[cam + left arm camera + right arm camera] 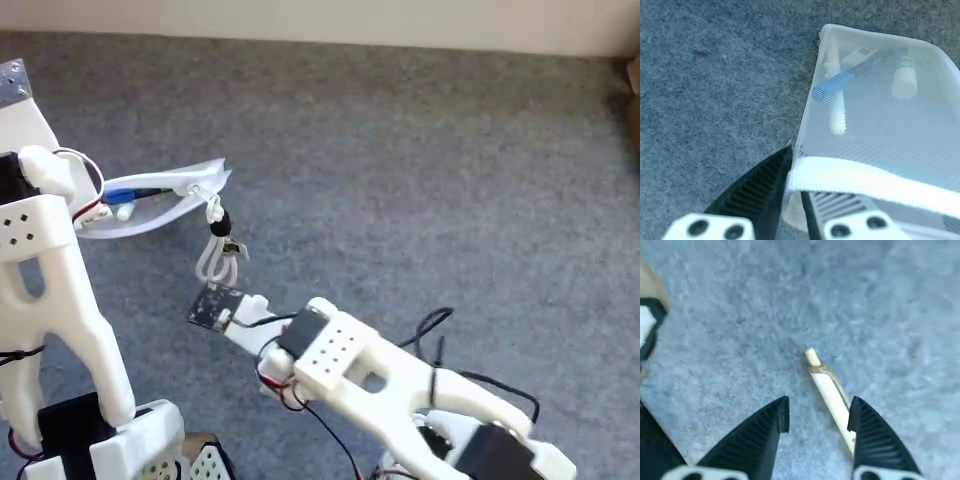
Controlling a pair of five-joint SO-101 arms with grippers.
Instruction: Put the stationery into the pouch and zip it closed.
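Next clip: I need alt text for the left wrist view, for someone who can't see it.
The left pincer grips the white top band of a translucent pouch, seen against grey carpet. Through the pouch wall show a white pen, a blue item and a short white piece.

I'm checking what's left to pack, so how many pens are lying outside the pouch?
1. A cream pen lies on the carpet between the open fingers of the right gripper, apart from the pouch held by the left gripper. Others may be hidden under the arms.
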